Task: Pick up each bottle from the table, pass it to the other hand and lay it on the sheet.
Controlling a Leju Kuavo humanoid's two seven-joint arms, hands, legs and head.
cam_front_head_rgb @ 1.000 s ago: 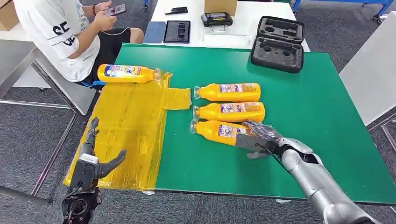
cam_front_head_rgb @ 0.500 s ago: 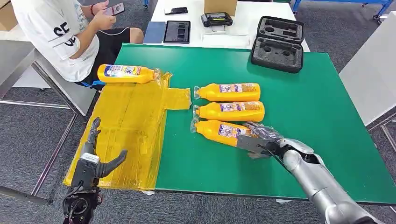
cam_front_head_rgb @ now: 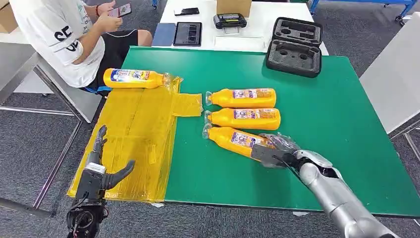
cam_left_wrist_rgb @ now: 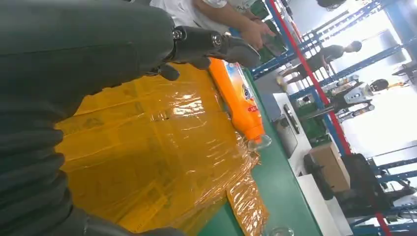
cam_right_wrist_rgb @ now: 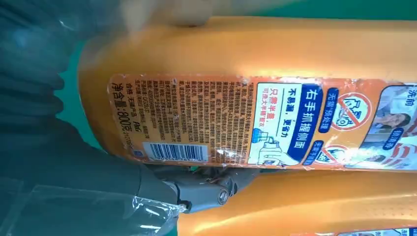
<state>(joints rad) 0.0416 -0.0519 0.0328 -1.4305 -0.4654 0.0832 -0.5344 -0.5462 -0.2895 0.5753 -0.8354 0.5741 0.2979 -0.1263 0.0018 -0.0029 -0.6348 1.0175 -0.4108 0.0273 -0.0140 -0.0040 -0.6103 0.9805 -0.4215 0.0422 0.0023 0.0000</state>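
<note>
Three orange bottles lie side by side on the green table (cam_front_head_rgb: 327, 119): the far one (cam_front_head_rgb: 242, 97), the middle one (cam_front_head_rgb: 245, 118) and the nearest one (cam_front_head_rgb: 230, 138). My right hand (cam_front_head_rgb: 277, 149) grips the base end of the nearest bottle, which lies slightly askew. Up close, the right wrist view has that bottle's label (cam_right_wrist_rgb: 246, 118) with my finger (cam_right_wrist_rgb: 206, 189) under it, and the middle bottle (cam_right_wrist_rgb: 305, 206) beside it. A fourth bottle (cam_front_head_rgb: 132, 78) (cam_left_wrist_rgb: 238, 101) lies at the far end of the yellow sheet (cam_front_head_rgb: 138, 139) (cam_left_wrist_rgb: 147, 152). My left hand (cam_front_head_rgb: 101, 168) hovers open at the sheet's near left corner.
A black foam case (cam_front_head_rgb: 294, 47) sits at the table's far right corner. A seated person (cam_front_head_rgb: 59, 34) holds a phone beyond the sheet's far left. Behind stands a white table with a tablet (cam_front_head_rgb: 187, 33). A grey table (cam_front_head_rgb: 396, 74) flanks the left.
The nearest bottle has swung a little, its base end drawn toward the near edge together with my right hand. My left hand has stayed put.
</note>
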